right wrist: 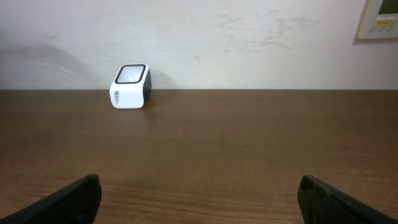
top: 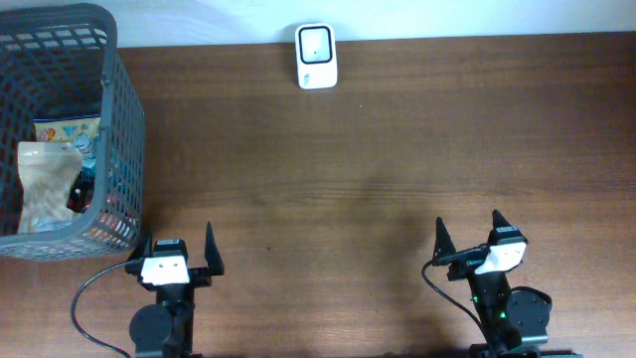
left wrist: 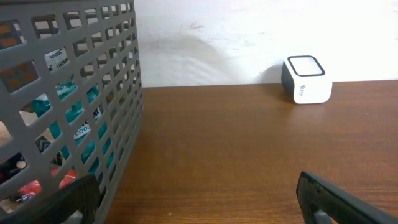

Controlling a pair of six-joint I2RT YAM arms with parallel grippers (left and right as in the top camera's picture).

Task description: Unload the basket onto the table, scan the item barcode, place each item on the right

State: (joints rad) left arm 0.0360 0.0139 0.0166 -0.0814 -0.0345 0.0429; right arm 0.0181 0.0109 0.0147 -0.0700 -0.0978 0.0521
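Items: pouch point(top: 45, 184) inside basket point(top: 124, 129), forward-left of left gripper point(top: 179, 244).
Nearer arm: left; right gripper point(top: 468, 224) well apart.
Hands: both released, empty.
Scanner point(top: 316, 56): far side, centre.

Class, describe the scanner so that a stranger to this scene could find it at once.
Look along the far edge of the table, by the white wall. The scanner stands there alone, right of the grey basket. It is a small white box with a dark-rimmed window on top.
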